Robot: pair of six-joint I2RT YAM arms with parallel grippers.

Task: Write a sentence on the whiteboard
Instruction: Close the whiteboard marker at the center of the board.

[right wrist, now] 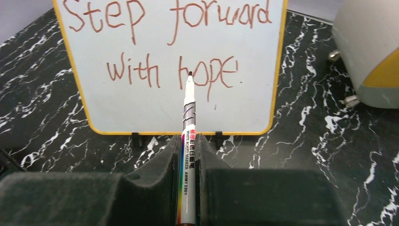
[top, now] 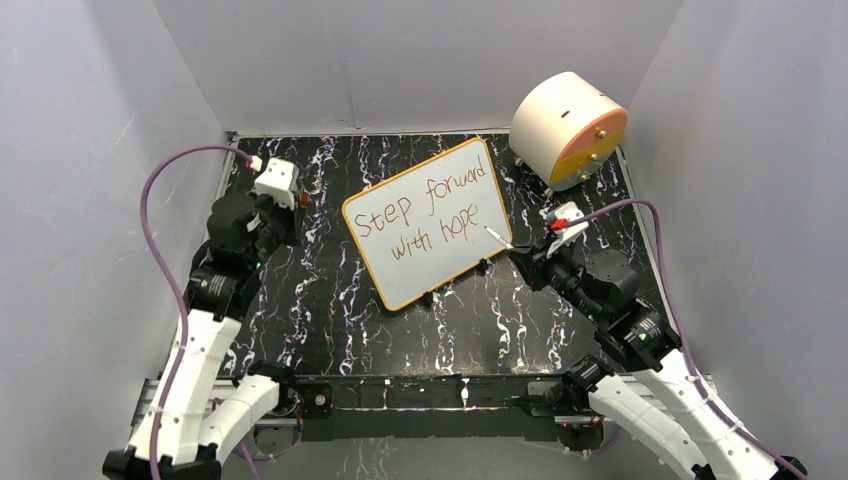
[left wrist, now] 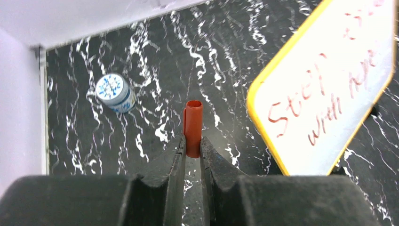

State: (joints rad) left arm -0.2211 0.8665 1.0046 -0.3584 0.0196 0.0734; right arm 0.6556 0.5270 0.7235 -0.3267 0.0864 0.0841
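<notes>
Whiteboard [top: 425, 275] stands centred on the bench [top: 320, 300], its sentence [top: 435, 215] looking complete. Right end effector [right wrist: 188, 155] is clamped on the marker [right wrist: 189, 117], left end effector [left wrist: 192, 146] on the red cap [left wrist: 193, 120]; draw the tip straight back to avoid smearing

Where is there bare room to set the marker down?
Widest bare patch: black marbled tabletop between the near edge of the orange-framed white whiteboard and the arm bases. Smaller: between the board's left corner and the left pincer. Crowded: right rear, where the round peach-and-orange drum and right pincer flank the board.
</notes>
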